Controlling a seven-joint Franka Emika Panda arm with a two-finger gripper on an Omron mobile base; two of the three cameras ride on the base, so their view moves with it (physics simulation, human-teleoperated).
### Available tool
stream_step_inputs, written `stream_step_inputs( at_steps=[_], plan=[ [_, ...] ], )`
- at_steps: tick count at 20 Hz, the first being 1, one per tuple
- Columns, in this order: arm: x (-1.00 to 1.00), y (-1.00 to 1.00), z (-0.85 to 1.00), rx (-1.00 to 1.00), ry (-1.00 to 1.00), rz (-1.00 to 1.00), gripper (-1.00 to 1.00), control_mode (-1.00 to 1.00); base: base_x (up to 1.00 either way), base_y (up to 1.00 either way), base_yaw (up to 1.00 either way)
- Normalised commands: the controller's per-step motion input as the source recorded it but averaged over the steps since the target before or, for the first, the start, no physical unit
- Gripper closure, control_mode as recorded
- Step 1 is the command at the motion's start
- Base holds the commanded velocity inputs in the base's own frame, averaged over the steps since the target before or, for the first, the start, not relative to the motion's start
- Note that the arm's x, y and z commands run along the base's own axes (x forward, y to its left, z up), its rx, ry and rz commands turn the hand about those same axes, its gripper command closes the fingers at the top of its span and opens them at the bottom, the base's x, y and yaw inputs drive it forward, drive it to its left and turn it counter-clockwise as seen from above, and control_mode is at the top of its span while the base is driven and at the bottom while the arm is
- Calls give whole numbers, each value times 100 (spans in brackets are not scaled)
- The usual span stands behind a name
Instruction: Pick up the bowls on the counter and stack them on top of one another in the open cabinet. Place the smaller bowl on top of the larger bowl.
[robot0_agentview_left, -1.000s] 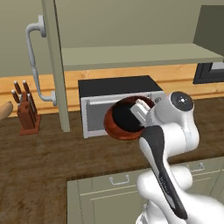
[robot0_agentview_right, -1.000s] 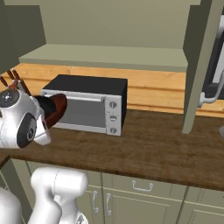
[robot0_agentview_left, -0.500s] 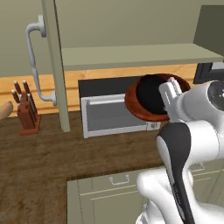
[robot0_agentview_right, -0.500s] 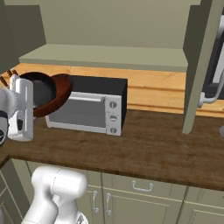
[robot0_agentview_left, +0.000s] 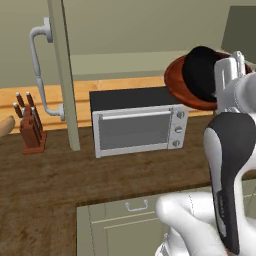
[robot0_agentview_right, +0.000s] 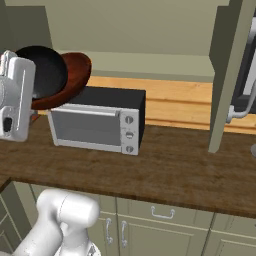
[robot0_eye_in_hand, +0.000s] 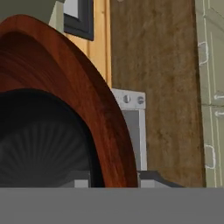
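Both bowls are carried together, raised above the toaster oven (robot0_agentview_left: 137, 122) and tilted steeply: the black bowl (robot0_agentview_left: 201, 70) sits nested inside the brown bowl (robot0_agentview_left: 176, 82), level with the cabinet shelf (robot0_agentview_left: 120, 62). The hand (robot0_agentview_left: 229, 75) is seen pinching the rim of the nested pair; the fingers are visible at the edge of the bowls

Handling, as judged: both bowls are stiff and fairly light, with smooth, slippery rims; a rim pinch is the only hold offered, and at this tilt the black bowl could slide out unless both walls are clamped

Left base view: the open door with its curved handle (robot0_agentview_left: 39, 70) and a knife block (robot0_agentview_left: 30, 125), left of the toaster oven. Right base view: the surface (robot0_agentview_right: 165, 165) right of the toaster oven. Hand view: wood grain of the brown rim up close, toaster oven knobs beyond
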Motion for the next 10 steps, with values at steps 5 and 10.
stream_step_inputs(
  at_steps=[5,10],
  plan=[
    [22,-47,10,11,-33,0,100,-100,0,0,0],
    [54,-17,0,11,-20,0,100,-100,0,0,0]
  ],
)
